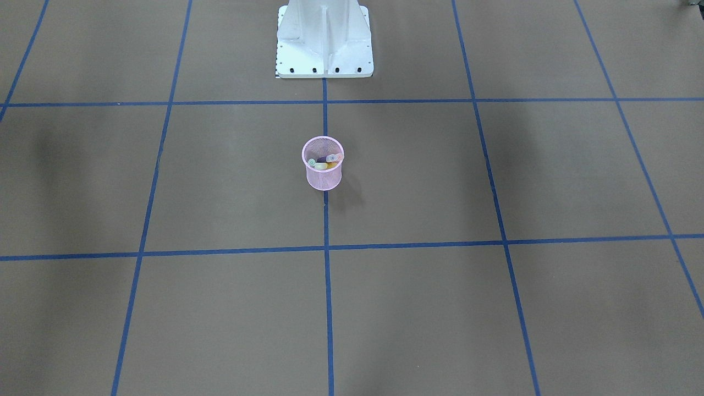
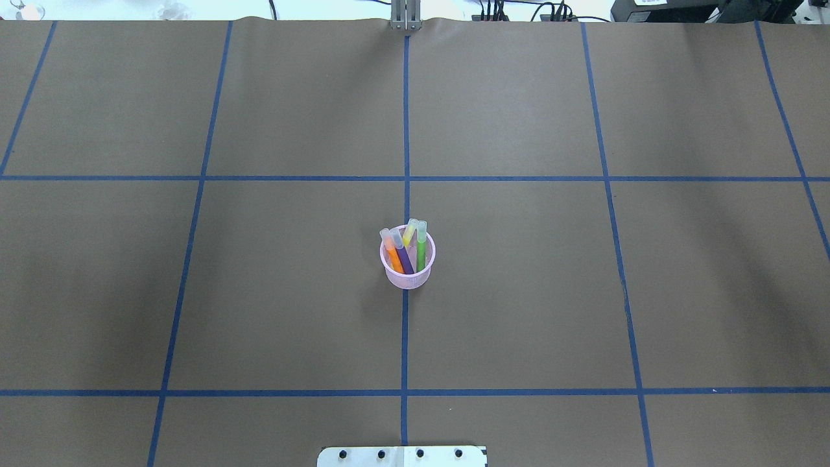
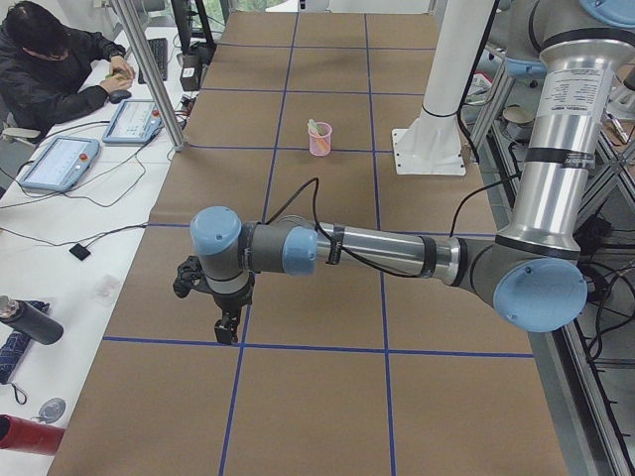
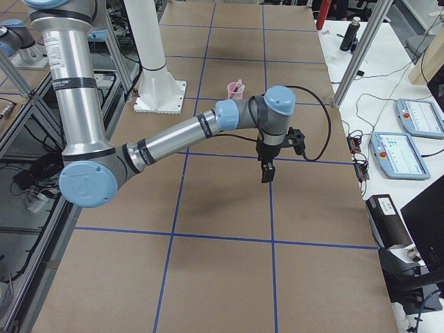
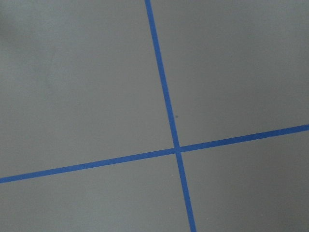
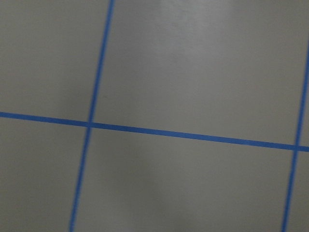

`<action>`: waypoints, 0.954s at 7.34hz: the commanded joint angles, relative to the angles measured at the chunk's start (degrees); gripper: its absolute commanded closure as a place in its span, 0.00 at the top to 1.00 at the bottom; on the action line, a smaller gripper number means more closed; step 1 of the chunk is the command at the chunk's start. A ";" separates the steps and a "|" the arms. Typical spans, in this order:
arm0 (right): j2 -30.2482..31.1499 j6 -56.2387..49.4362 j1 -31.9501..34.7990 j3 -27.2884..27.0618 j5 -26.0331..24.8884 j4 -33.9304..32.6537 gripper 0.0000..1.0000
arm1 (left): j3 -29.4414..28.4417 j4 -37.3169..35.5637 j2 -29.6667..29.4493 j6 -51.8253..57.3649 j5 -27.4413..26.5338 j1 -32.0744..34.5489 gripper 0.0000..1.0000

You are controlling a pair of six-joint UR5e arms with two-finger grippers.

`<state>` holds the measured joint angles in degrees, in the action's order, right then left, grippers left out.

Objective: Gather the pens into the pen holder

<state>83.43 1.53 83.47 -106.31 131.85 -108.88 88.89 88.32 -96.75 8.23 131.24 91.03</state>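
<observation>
The pink wire-mesh pen holder (image 2: pixel 407 279) stands upright at the table's middle on the centre blue tape line. Inside it lean the orange pen (image 2: pixel 393 254), the purple pen (image 2: pixel 404 257), the yellow pen (image 2: pixel 410 232) and the green pen (image 2: pixel 421 251), caps up. The holder also shows in the front view (image 1: pixel 323 177). My left gripper (image 3: pixel 228 327) hangs over the table far out to my left, seen only in the left side view. My right gripper (image 4: pixel 266 173) hangs far out to my right, seen only in the right side view. I cannot tell if either is open or shut. Both wrist views show only brown table and tape.
The white robot base (image 1: pixel 324 44) stands behind the holder. Blue tape lines (image 2: pixel 405 178) grid the brown table. An operator (image 3: pixel 50 69) sits at a side desk with tablets (image 3: pixel 60 164). The same tablets (image 4: pixel 399 152) and a metal post (image 4: pixel 354 55) show in the right side view.
</observation>
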 commanded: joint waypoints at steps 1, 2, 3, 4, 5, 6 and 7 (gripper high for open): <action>4.43 -2.76 2.92 1.28 0.07 0.68 1.00 | -0.30 7.02 5.66 0.12 2.26 0.12 1.00; 5.77 -2.50 3.97 2.24 0.33 2.60 1.00 | 0.57 7.91 5.17 -1.97 2.18 -0.06 1.00; 7.09 -2.67 4.59 2.86 0.34 2.62 1.00 | 2.49 7.83 5.60 -7.12 2.18 -0.06 1.00; 8.32 -3.63 4.95 3.48 0.68 3.84 1.00 | 2.86 7.92 5.52 -10.04 2.35 -0.23 1.00; 9.20 -3.64 5.04 5.57 1.73 8.38 1.00 | 2.86 7.92 5.52 -10.07 2.35 -0.32 1.00; 9.38 -3.55 5.13 8.64 5.31 11.81 1.00 | 2.86 7.92 5.69 -10.07 2.36 -0.41 1.00; 9.47 -3.38 5.47 9.02 6.30 12.63 1.00 | 2.86 7.92 5.87 -10.07 2.36 -0.50 1.00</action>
<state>92.57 -1.97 88.60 -98.98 135.98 -98.73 91.71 96.23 -91.08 -1.62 133.58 90.65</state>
